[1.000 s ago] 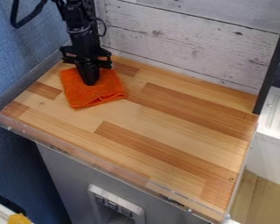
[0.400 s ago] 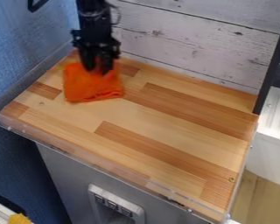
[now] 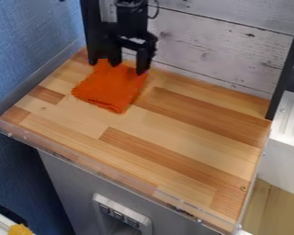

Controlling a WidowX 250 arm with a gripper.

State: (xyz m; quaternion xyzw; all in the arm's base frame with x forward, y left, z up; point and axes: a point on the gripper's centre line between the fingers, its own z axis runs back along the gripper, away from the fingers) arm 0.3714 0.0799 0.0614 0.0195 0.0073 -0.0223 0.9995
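My gripper (image 3: 128, 63) hangs over the back left part of the wooden surface, its two fingers spread apart. Below it lies an orange cloth (image 3: 110, 89), flat and folded, with one corner pointing to the front. The fingertips are at the cloth's back edge, one near its back left corner and the other by its back right corner. Whether they touch the cloth I cannot tell.
The wooden tabletop (image 3: 168, 133) has a clear plastic lip (image 3: 94, 172) along its front. A whitewashed plank wall (image 3: 217, 46) stands behind, a blue wall (image 3: 26, 50) at the left, and a black post (image 3: 285, 64) at the back right.
My gripper has moved to the right, and its fingers, close together one second ago, are now wide apart. The cloth has turned and shifted slightly to the right.
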